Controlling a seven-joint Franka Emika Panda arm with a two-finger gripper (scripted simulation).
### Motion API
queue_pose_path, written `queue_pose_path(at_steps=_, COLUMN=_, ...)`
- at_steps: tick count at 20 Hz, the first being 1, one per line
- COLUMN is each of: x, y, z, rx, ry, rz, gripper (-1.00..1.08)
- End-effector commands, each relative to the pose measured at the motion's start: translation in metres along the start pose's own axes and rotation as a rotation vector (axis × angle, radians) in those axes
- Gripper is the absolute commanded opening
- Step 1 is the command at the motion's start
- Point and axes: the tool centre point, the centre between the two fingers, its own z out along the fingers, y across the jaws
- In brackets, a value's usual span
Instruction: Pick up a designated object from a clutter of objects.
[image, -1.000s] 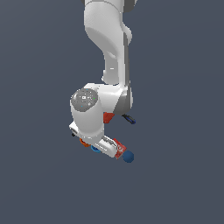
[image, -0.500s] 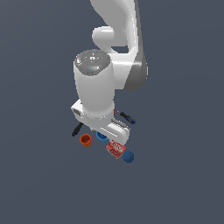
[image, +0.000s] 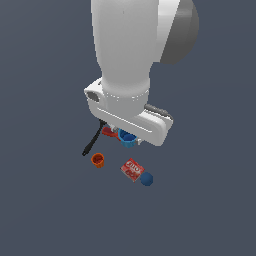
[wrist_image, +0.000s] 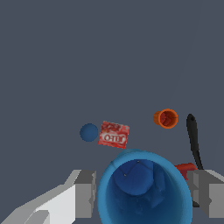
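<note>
Blue cup sits between my fingers, one pad each side of the rim, closed and holding it. It's lifted off the worktop, above the clutter, with the red drill and the spatula below it.

Risk: thin rim plus round wall, so an off-centre close could squirt the cup sideways or tip it.

The wrist view shows the grip; in the exterior view the hand hides only the cup's upper edge, and orange cup shows well apart from the red box and dark-blue ball.
</note>
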Motion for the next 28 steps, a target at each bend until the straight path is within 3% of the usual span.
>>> queue_pose_path(at_steps=1, x=-0.004, y=-0.005, z=-0.018, rx=-0.002, ry=-0.004, rz=0.000, gripper=-1.00)
queue_pose_path(at_steps=8, x=-0.008, y=-0.014, z=-0.047, rx=-0.003, ry=-0.010, rz=-0.001, gripper=-1.00)
queue_pose_path(at_steps=16, x=-0.009, y=-0.016, z=-0.052, rx=-0.004, ry=-0.011, rz=-0.001, gripper=-1.00)
queue_pose_path(at_steps=28, x=0.007, y=-0.019, z=-0.075, rx=-0.004, ry=-0.011, rz=-0.001, gripper=-1.00)
